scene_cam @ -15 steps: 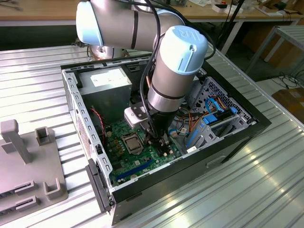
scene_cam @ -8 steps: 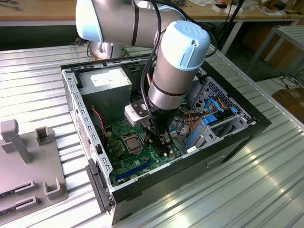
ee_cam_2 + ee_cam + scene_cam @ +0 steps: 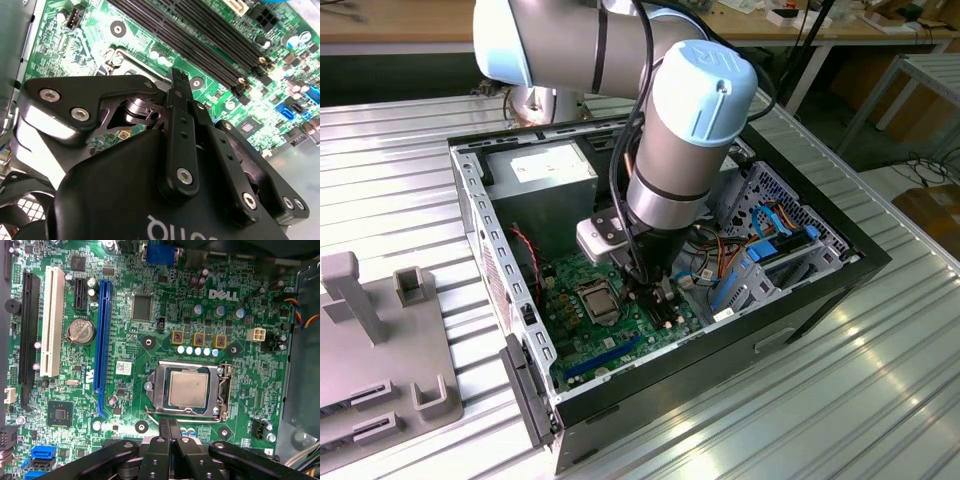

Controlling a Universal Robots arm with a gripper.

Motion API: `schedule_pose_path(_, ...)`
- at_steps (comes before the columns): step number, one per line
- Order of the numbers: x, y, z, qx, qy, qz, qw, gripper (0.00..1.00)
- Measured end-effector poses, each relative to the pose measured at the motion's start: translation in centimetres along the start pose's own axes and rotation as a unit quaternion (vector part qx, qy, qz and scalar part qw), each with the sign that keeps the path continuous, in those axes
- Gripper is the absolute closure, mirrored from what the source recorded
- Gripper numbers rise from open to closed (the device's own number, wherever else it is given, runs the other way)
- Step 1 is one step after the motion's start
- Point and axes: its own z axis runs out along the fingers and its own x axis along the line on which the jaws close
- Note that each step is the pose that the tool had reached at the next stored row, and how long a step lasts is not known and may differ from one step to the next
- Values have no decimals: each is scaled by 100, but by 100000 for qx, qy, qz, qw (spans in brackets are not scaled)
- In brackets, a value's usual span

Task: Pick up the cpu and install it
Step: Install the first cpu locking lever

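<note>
The cpu (image 3: pixel 188 389) already sits in its socket (image 3: pixel 187 390) at centre frame; the end effector (image 3: pixel 170 427), fingers together and empty, should hover squarely just beside the latch frame.

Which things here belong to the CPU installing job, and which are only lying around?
Belong to the job:
- CPU, sitting in its socket on the motherboard
- gripper, fingers together, just beside the socket

Only around:
- power supply in the case
- coloured cables
- grey fixture on the table
</note>
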Motion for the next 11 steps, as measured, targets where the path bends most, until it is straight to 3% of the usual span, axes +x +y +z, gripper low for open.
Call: schedule_pose_path(11, -38, 67, -15, -1, 1, -28, 100000, 89)
